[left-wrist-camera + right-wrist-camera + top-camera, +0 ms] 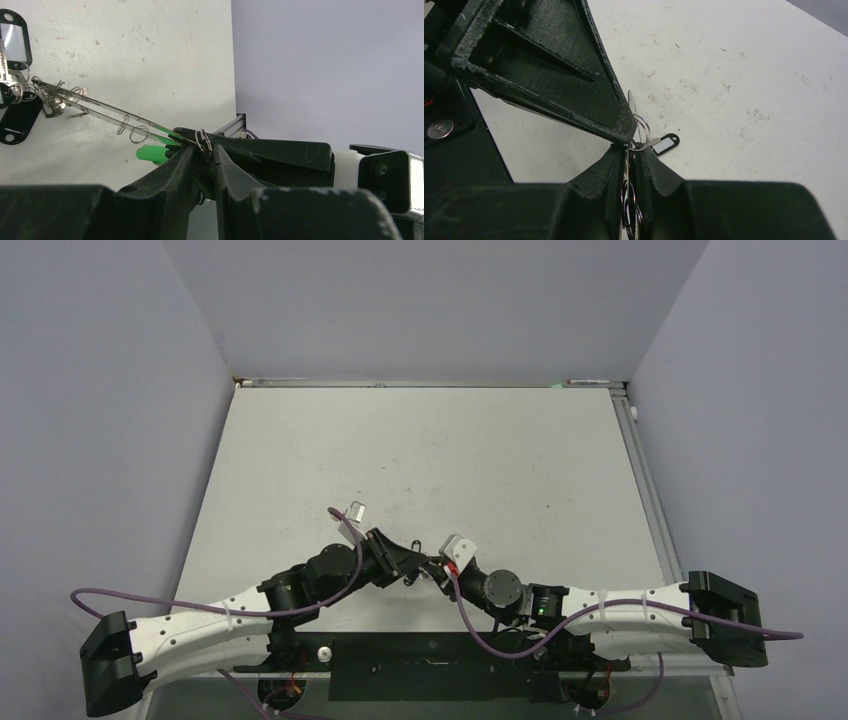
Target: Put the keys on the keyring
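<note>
The setting is a robotics laboratory test cell. A white table (450,440) with a scuffed, marked surface is closed in on three sides by plain grey-lavender panels: a back wall (430,300), a left wall (100,440) and a right wall (760,440). A metal rail (420,384), probably aluminium framing, runs along the far edge of the table. A second rail (645,480) follows the right edge. The left arm (200,625) and the right arm (620,610) are fixed at the near edge beside a black base plate (420,665). Exposed purple cables (160,602) loop along both arms. A green indicator light (541,612) glows on the right arm.
</note>
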Action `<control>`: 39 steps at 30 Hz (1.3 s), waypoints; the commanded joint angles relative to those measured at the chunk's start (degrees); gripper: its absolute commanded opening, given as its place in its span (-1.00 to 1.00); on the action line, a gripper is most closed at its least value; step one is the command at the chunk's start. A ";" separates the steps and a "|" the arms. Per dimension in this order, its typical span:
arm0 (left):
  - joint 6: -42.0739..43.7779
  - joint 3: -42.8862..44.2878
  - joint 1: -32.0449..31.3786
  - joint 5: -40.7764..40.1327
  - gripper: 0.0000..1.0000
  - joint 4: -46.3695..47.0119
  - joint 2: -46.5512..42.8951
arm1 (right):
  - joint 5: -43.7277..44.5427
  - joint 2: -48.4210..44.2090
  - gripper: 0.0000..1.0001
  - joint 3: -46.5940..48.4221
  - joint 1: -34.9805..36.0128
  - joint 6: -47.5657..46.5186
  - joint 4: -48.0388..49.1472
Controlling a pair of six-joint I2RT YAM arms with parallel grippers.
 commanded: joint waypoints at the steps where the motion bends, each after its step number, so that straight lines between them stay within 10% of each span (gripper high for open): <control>1: 1.41 0.06 -0.09 -1.93 -0.66 0.59 0.98 | 0.66 0.35 -0.90 3.06 0.78 -0.58 4.95; 29: 9.41 0.92 -0.15 -1.81 -1.00 3.81 2.64 | 4.50 3.77 -0.89 5.44 3.96 -2.77 3.34; 39: 20.90 1.60 -0.15 -3.55 -1.00 3.61 0.10 | 4.48 -1.23 0.04 5.11 3.95 -1.82 0.56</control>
